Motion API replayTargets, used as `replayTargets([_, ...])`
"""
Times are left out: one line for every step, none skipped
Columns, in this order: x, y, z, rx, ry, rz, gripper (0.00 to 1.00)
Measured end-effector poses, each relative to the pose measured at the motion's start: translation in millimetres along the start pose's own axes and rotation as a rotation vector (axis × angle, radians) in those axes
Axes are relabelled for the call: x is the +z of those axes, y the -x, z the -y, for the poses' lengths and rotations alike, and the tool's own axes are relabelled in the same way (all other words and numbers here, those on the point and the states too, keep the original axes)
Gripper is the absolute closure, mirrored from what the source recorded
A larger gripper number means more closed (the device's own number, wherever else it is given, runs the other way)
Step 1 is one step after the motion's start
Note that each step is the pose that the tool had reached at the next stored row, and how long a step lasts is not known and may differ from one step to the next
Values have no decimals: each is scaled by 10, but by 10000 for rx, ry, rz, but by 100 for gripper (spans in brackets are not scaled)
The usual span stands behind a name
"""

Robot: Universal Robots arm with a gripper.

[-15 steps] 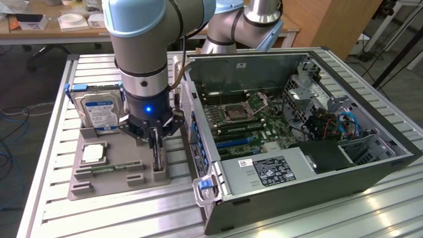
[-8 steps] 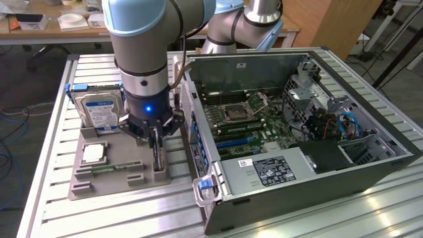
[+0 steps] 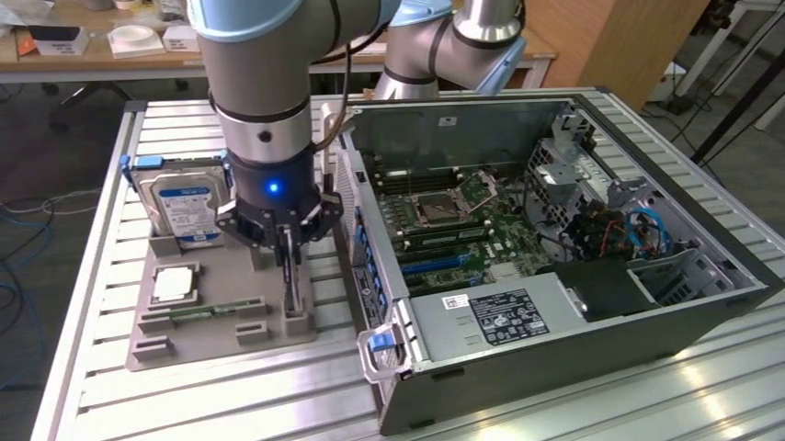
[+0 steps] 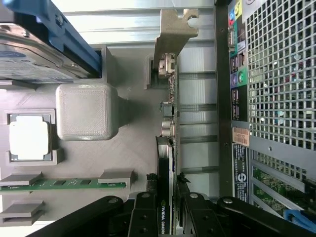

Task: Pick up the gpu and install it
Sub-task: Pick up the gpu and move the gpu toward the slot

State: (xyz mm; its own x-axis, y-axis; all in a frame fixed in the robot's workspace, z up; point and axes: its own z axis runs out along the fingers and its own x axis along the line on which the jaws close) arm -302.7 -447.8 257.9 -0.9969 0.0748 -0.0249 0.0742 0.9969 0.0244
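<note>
The gpu (image 3: pixel 292 283) stands on edge in the slots of a grey holder tray (image 3: pixel 165 349), at the side nearest the open computer case (image 3: pixel 687 303). My gripper (image 3: pixel 286 243) has come down over it from above. In the wrist view the dark card with its green edge (image 4: pixel 168 123) runs away from the gripper (image 4: pixel 166 200) to a silver end bracket (image 4: pixel 173 34). A black finger (image 4: pixel 143 207) presses on each face of the card, so the gripper is shut on it. The card still sits in the tray.
On the tray are a hard drive with a blue-white label (image 3: pixel 184 202), a square processor (image 3: pixel 176 282) and a green memory stick (image 3: pixel 202 312). The case lies open with its motherboard (image 3: pixel 472 225) and blue slots (image 3: pixel 429 265) facing up. Its perforated rear wall (image 4: pixel 276 74) is close beside the card.
</note>
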Motion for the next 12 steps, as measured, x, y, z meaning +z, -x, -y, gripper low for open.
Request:
replayTargets([-34,1,-1,0,-1,-1,74])
replayTargets([-64,1,-2,1,-1,0,74])
replayTargets([-94,2,-2,1,0,0,74])
replayTargets([-123,3,-3,0,0,0,74])
replayTargets([-154,4,-4,0,0,0,74])
replayTargets([-185,5,-4,0,0,1,74])
replayTargets([-214,5,-5,0,1,1,74])
replayTargets([-242,6,-6,0,-1,0,74])
replayTargets([-266,7,-6,0,-1,0,74])
replayTargets([-291,7,-7,0,-1,0,74])
replayTargets([-316,8,-8,0,1,1,74])
replayTargets([-346,8,-8,1,0,1,74])
